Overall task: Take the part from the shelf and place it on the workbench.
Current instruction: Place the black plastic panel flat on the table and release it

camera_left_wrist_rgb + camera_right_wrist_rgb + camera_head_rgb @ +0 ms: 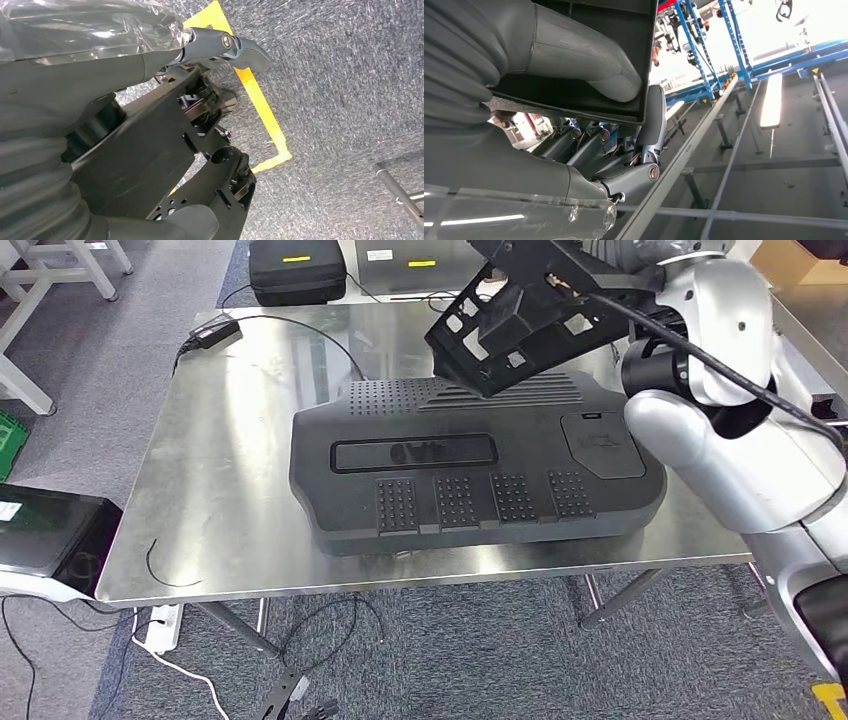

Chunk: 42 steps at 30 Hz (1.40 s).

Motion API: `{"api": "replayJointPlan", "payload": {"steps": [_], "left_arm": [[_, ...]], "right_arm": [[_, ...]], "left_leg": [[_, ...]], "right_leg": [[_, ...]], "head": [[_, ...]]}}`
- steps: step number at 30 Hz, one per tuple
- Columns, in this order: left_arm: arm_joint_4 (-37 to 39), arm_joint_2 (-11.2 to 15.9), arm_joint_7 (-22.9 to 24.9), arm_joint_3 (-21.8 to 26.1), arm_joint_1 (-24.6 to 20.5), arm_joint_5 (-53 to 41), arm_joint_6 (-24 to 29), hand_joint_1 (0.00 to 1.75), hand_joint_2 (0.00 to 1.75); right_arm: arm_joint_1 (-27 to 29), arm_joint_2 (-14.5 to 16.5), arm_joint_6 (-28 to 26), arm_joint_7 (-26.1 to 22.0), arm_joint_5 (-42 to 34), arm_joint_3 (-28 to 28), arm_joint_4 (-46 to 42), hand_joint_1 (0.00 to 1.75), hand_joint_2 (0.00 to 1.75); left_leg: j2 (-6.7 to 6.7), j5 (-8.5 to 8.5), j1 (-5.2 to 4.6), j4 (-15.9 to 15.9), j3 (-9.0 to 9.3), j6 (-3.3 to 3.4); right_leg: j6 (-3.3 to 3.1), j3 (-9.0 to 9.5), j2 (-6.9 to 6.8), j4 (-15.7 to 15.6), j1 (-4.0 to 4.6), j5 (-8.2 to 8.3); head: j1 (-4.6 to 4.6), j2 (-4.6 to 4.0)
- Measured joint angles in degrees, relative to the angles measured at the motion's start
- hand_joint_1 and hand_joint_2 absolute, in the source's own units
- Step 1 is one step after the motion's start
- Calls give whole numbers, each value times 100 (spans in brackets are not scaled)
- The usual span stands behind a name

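My right hand (560,282) holds a black openwork bracket part (505,330) tilted in the air above the far right of the steel workbench (220,470). Seen from the right wrist, the thumb (579,55) presses on the part's flat black wall (589,102) and the darker fingers (644,130) close under its edge. A large black moulded cover (470,475) lies flat on the bench, directly below and in front of the held part. My left hand (220,47) hangs over the floor, fingers apart, with nothing in it.
A black power adapter (215,333) and its cable lie at the bench's far left corner. A black case (297,270) sits beyond the bench. A dark screen device (45,535) stands left of the bench. Bare steel lies left of the cover.
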Motion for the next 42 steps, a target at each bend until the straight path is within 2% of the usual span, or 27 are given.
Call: {"api": "replayJointPlan", "payload": {"steps": [10, 14, 32, 42], "left_arm": [[1, 0, -39, 0, -7, -33, 15, 0, 175], [1, 0, -3, -5, -5, -68, -45, 0, 175], [1, 0, 1, -11, -3, -10, 72, 0, 175], [1, 0, 2, -11, -6, -5, 57, 0, 175]], "right_arm": [[-7, 297, -113, -104, 129, 167, 440, 175, 175], [-34, 332, -127, -84, 243, 200, 576, 0, 0], [-86, 520, -138, -76, 206, 258, 1083, 0, 0], [-86, 614, -90, -258, 35, 324, 1241, 0, 0]], "left_leg": [[2, 3, 2, -3, 14, 5], [2, 4, 8, -8, 17, 4], [5, 10, 10, -13, 37, 3], [7, 9, 11, -14, 42, 3]], "right_leg": [[12, 1, -2, 4, 2, 2], [11, 1, -1, 5, 7, 2], [12, 18, 1, 6, 9, 2], [12, 21, 2, 5, 10, 2]], "head": [[-15, 0], [-24, 0], [-23, 0], [-26, 0]]}}
